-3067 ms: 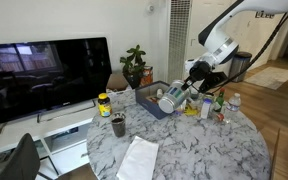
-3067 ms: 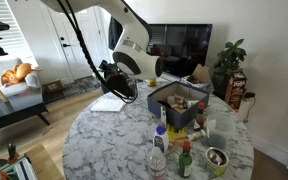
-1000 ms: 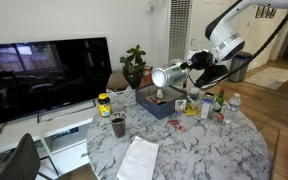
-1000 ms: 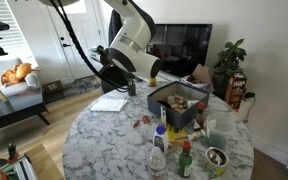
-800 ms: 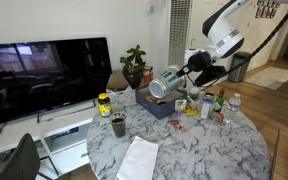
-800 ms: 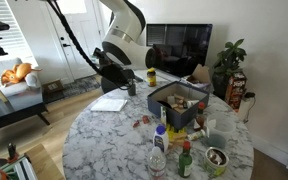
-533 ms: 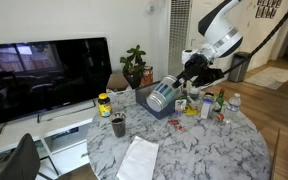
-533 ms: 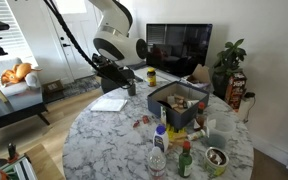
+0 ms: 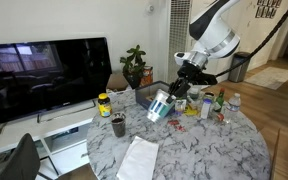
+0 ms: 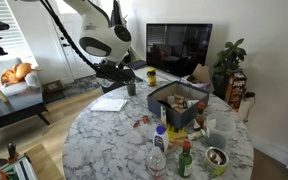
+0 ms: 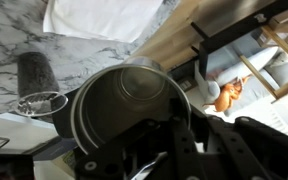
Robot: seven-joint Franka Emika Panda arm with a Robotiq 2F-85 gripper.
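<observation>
A white paper (image 9: 138, 158) lies on the marble tabletop (image 9: 189, 150), in front of the dark cup (image 9: 118, 125). Beyond the cup, the hand (image 9: 170, 97) clasps a tilted metal can (image 9: 158, 108), raised above the tabletop.

Black TV (image 9: 44, 75), potted plant (image 9: 134, 66), white napkin (image 9: 138, 158) on marble table (image 9: 196, 150)

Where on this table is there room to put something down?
The widest bare part of the table lies between the white paper and the bottles. It is crowded around the box and the bottles, and the gripper holds a can close to the box.
</observation>
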